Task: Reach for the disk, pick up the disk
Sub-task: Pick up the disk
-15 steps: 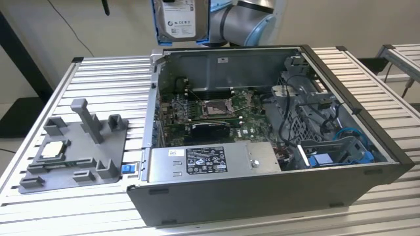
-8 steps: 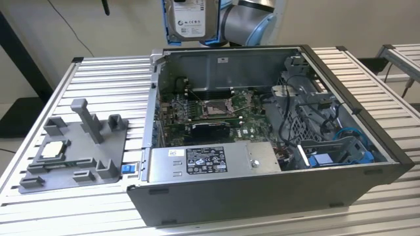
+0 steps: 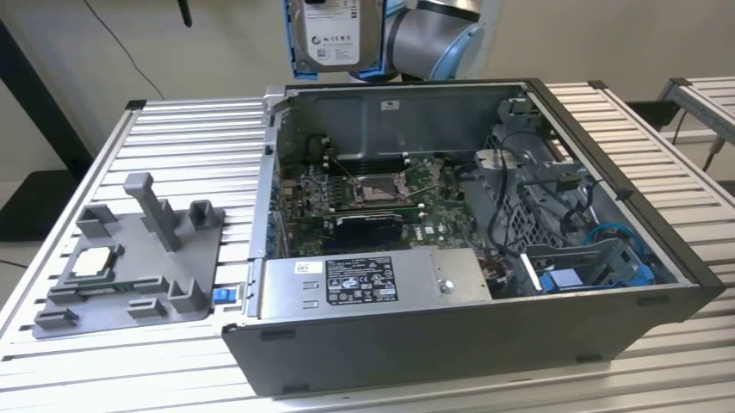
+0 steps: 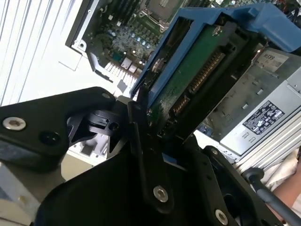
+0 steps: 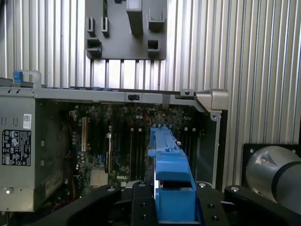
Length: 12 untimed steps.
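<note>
Got it: my fingers (image 4: 141, 150) are clamped tight on the disk (image 4: 197, 70), pinching it edge-on. In the second wrist view its green circuit board and connector pins face the camera, inside the blue frame. In the exterior view the disk (image 3: 333, 34) hangs upright with its label facing out, above the back wall of the open computer case (image 3: 460, 344) and clear of it. In the first wrist view the blue frame sits between my black fingers, with the motherboard (image 5: 117, 141) below. The case lies on the slatted counter (image 3: 184, 129). On the exterior view's left, a grey fixture (image 3: 138, 280) carries a small silver chip (image 3: 95, 262), well apart from me.
</note>
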Tool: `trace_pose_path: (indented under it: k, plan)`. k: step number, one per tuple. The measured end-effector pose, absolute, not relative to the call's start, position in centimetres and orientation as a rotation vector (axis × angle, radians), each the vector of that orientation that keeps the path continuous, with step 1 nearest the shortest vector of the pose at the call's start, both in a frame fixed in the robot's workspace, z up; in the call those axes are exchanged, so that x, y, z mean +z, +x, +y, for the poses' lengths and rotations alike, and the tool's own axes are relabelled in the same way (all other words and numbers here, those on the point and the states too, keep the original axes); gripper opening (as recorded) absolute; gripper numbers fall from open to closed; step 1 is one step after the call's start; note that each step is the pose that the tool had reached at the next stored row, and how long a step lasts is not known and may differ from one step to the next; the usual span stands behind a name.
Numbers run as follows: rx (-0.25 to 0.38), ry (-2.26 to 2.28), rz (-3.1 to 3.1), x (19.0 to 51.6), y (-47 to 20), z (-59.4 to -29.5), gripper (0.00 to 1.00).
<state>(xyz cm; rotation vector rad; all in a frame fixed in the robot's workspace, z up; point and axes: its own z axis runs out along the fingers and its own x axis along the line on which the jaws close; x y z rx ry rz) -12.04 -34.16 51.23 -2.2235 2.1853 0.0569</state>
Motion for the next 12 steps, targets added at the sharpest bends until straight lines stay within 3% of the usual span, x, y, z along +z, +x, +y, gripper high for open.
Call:
trace_pose_path:
  k: [12]
  plan:
    - [0.057,-2.224,2.185,51.23,-11.21,-34.16,0.0]
